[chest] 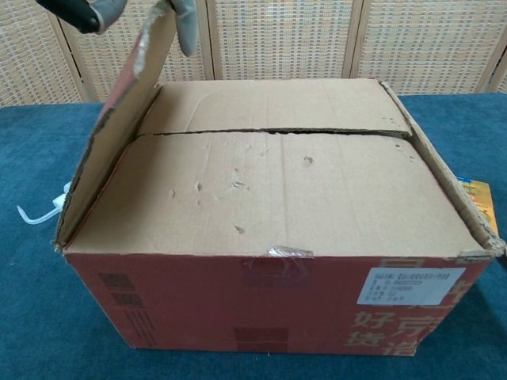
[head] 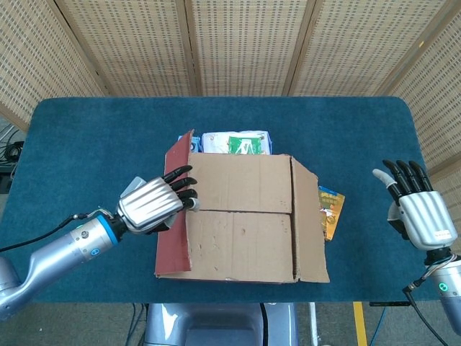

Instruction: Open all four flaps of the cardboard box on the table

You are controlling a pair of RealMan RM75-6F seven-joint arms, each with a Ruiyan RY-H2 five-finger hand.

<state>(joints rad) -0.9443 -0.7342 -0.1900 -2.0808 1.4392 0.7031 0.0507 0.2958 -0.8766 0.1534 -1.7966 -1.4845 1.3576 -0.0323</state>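
Cardboard box [chest: 277, 229]: left flap [chest: 107, 134] raised steeply, gripped by left hand [head: 153, 205]; right hand [head: 416, 209] spread, empty.

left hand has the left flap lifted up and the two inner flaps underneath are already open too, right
Not quite. The left hand does hold the left flap lifted, but the two inner flaps beneath it are not open: they lie flat and closed, meeting along a seam across the cardboard box. The chest view shows this plainly.
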